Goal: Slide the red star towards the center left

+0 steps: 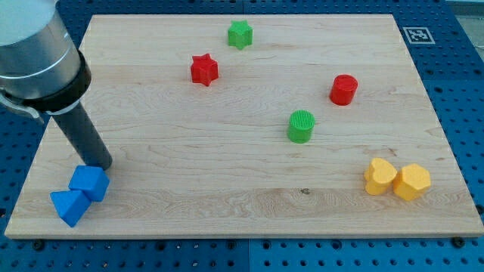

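The red star (203, 69) lies on the wooden board (227, 166) in the upper middle-left. My tip (103, 164) rests at the lower left of the board, far below and left of the red star. It stands right above a blue block (90, 183) and looks to be touching it. A second blue block (69, 205) sits just below-left of the first.
A green star (240, 34) lies near the top edge, right of the red star. A red cylinder (343, 90) and a green cylinder (300, 126) sit at the centre right. Two yellow blocks (380, 177) (411, 181) sit together at the lower right.
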